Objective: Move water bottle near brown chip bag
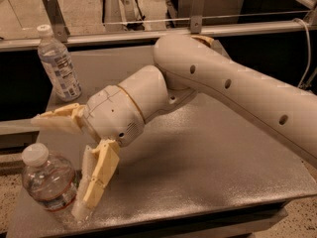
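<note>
The water bottle [47,182], clear with a white cap and a red-banded label, stands at the table's front left corner. My gripper [57,166] is open, with one cream finger [55,119] above and behind the bottle's cap and the other finger [96,180] along its right side. The bottle sits between the fingers, and I cannot tell whether they touch it. The brown chip bag is hidden; only a small tan corner [204,39] peeks out behind my arm at the table's far edge.
A second bottle [59,66] with a white-and-blue label stands at the table's back left. The grey table [208,172] stretches to the right under my arm [237,88]. A metal rail [124,33] runs behind the table.
</note>
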You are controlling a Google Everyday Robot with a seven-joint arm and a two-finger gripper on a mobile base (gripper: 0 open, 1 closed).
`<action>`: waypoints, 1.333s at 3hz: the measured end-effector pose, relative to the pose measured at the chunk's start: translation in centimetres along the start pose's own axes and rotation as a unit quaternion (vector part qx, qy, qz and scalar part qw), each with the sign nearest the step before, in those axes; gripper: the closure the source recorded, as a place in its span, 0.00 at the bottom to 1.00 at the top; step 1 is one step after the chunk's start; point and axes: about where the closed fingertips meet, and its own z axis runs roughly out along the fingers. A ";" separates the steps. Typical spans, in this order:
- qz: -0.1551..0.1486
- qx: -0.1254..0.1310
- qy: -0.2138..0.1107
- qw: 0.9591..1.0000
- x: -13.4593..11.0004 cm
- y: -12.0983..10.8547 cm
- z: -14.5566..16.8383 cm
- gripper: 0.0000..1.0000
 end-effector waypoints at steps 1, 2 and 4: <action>0.016 0.011 -0.008 1.000 -0.5 0.5 1.2 0.00; 0.021 0.021 -0.016 0.999 -0.9 0.7 2.0 0.16; 0.029 0.034 -0.029 0.999 -1.0 0.8 2.4 0.63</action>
